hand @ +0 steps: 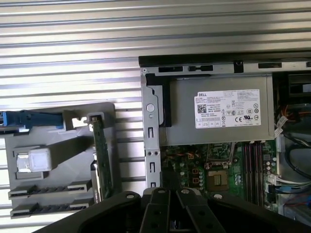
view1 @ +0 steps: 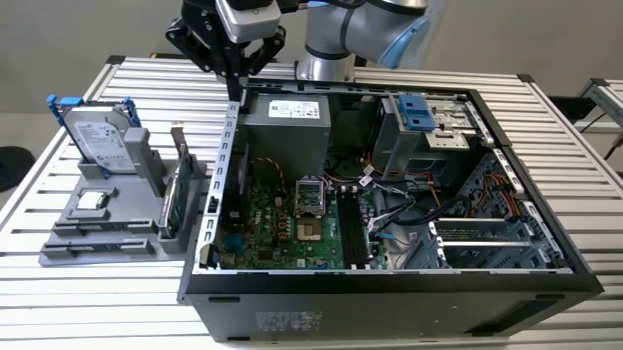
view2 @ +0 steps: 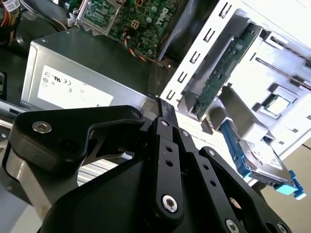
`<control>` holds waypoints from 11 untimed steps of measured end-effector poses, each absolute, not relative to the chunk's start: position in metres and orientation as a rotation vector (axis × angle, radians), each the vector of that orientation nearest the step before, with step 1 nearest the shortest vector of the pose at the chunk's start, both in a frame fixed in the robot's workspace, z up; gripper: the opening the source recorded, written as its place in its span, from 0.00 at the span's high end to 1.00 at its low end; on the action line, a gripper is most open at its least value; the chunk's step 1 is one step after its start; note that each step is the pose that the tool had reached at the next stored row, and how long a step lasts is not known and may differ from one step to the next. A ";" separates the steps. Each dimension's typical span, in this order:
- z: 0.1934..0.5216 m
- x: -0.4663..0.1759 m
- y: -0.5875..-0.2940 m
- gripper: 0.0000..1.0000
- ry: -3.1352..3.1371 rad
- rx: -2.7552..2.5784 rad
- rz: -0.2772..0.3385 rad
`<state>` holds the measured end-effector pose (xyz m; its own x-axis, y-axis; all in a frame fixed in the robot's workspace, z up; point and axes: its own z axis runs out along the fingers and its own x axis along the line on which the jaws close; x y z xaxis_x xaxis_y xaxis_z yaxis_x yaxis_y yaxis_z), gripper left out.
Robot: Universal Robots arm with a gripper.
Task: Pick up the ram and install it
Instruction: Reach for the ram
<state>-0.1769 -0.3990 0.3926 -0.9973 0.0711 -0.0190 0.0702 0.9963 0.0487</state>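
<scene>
My gripper (view1: 233,89) hangs above the rear left corner of the open computer case (view1: 226,146), its black fingers pressed together and pointing down with nothing between them. In the second wrist view the shut fingertips (view2: 163,104) sit over the case's perforated rear wall, beside the grey power supply (view2: 87,77). The ram is out of view. The long black memory slots (view1: 352,226) run beside the processor socket (view1: 308,198) on the green motherboard; what sits in them I cannot tell.
Left of the case stands a grey holder (view1: 73,251) with a silver hard drive in a blue frame (view1: 98,138), a processor chip (view1: 92,200) and a green expansion card on edge (view1: 172,200). Cables and drive cages (view1: 486,240) occupy the case's right half.
</scene>
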 end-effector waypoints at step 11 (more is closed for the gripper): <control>0.393 -0.180 -0.399 1.00 3.118 0.110 0.075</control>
<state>-0.1804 -0.3990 0.3926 -0.9973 0.0711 -0.0190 0.0701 0.9963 0.0487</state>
